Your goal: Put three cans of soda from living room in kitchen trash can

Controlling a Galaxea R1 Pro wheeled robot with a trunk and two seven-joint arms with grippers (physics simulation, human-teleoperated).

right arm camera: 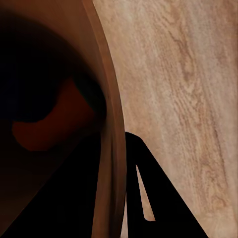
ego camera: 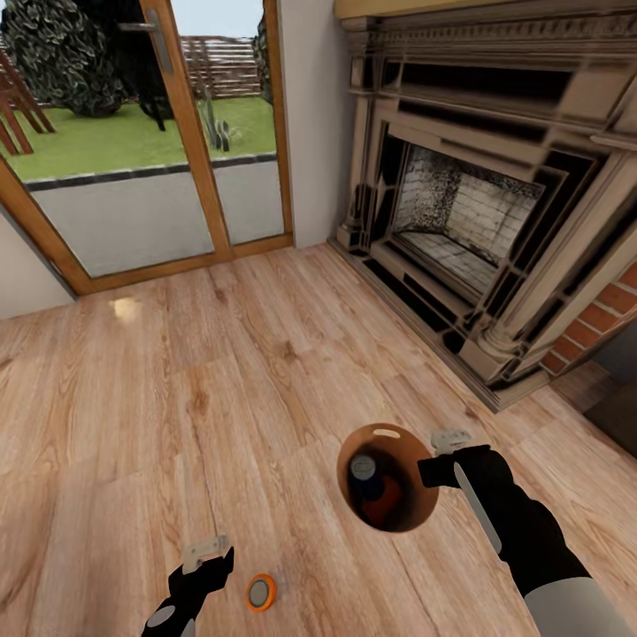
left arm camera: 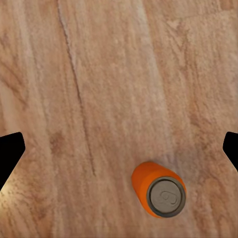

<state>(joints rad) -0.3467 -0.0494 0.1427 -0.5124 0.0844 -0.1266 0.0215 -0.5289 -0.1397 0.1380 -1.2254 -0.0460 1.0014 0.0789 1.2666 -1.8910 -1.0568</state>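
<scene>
One orange soda can (ego camera: pixel 260 592) (left arm camera: pixel 159 191) stands upright on the wood floor, grey top facing up. My left gripper (ego camera: pixel 208 557) (left arm camera: pixel 119 148) hovers open just to its left and above it, fingers spread wide and touching nothing. The trash can (ego camera: pixel 414 495), brown inside with an oval slot near its rim, hangs tilted above the floor, my right gripper (ego camera: pixel 440 462) (right arm camera: pixel 111 198) shut on its rim (right arm camera: pixel 106 124). Inside it lie the blue can (ego camera: pixel 363 469) and the other orange can (ego camera: pixel 386 510) (right arm camera: pixel 49 124).
A brick fireplace (ego camera: pixel 460 221) with a pale carved surround fills the right side, its base reaching close to my right arm. Glazed wooden doors (ego camera: pixel 177 133) to a garden stand at the back left. Plank floor (ego camera: pixel 221 372) stretches ahead.
</scene>
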